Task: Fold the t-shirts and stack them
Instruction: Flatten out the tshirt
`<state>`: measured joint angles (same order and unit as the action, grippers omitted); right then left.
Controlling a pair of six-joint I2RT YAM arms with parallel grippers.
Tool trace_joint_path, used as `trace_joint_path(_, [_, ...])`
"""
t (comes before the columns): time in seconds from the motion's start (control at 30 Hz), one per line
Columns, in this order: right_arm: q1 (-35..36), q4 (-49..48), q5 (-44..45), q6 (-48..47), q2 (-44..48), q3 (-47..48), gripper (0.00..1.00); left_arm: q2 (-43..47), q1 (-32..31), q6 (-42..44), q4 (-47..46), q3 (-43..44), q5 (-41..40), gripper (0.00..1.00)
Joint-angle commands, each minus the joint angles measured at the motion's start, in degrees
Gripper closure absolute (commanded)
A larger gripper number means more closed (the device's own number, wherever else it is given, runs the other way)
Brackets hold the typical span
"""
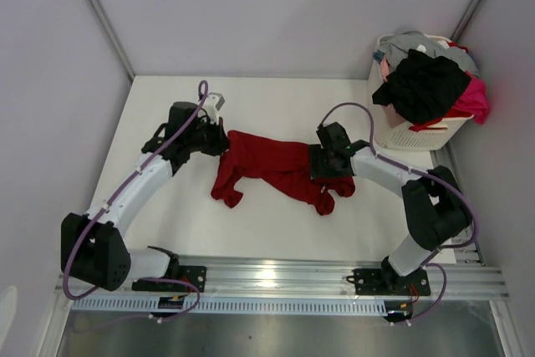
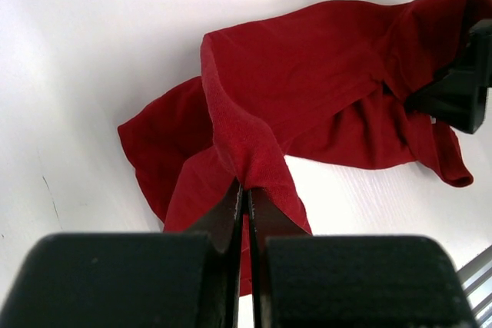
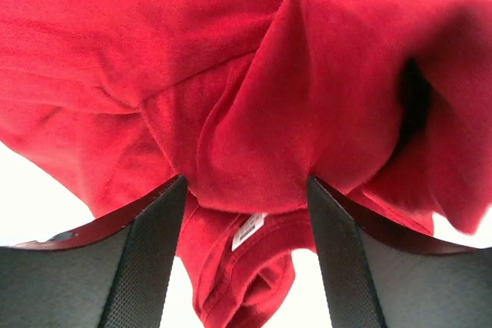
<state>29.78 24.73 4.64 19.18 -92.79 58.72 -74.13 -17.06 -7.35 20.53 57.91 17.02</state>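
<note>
On a white worktop (image 1: 276,223) walled by pale grey panels, a plain dark red short-sleeved t-shirt (image 1: 272,165) lies crumpled between two robot arms. The left end effector (image 2: 246,187) is clenched on a pinch of its edge. The right end effector (image 3: 246,190) stands with jaws apart astride a bunched fold, not yet clamped. The cloth looks light, limp and quick to crease, likely to sag wherever unsupported, so hems, shoulders or sleeve seams seem the best places to take hold. Only the top view shows the white slatted plastic laundry basket (image 1: 414,133) at the far right corner, heaped with black, pink and grey garments (image 1: 422,85). Only the right wrist view shows a small white label (image 3: 247,231) between the fingers.
</note>
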Motion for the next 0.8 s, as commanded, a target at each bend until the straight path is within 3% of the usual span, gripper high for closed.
trace_joint_path(0.0, [0.98, -2.23, -0.95, -0.72, -2.48, 2.19, 0.33, 1.44, 0.54, 1.20, -1.81, -0.43, 1.27, 1.00])
trace_joint_path(0.07, [1.68, -2.32, -0.08, -0.98, -3.53, 2.28, 0.37, 1.53, 0.62, 1.20, -1.90, -0.52, 1.09, 0.99])
trace_joint_path(0.17, [2.30, -1.53, 2.73, -1.51, -4.67, 2.45, 0.56, 1.44, 0.62, 1.29, -1.81, -0.52, 0.91, 0.99])
trace_joint_path(0.2, [2.21, -0.92, 4.65, -1.60, -4.59, 2.71, 0.76, 1.36, 0.62, 1.38, -1.73, -0.52, 0.74, 0.99])
trace_joint_path(0.27, [2.21, -0.04, 6.86, -1.60, -3.37, 3.15, 1.00, 1.35, 0.62, 1.38, -1.64, -0.43, 0.21, 0.99])
trace_joint_path(0.4, [2.47, 2.24, 11.25, -3.18, -0.38, 7.36, 1.00, 1.79, 0.89, 1.03, -0.32, 2.36, -0.93, 1.00])
trace_joint_path(0.57, [1.16, 8.30, 16.70, -10.12, 1.39, 26.21, 1.00, 3.29, 2.99, 4.00, 3.97, 12.65, -2.33, 1.00])
trace_joint_path(0.77, [-10.08, 5.34, 8.64, -12.85, 1.92, 47.34, 1.00, 4.61, 11.25, 4.80, 1.01, 33.02, -1.72, 1.00])
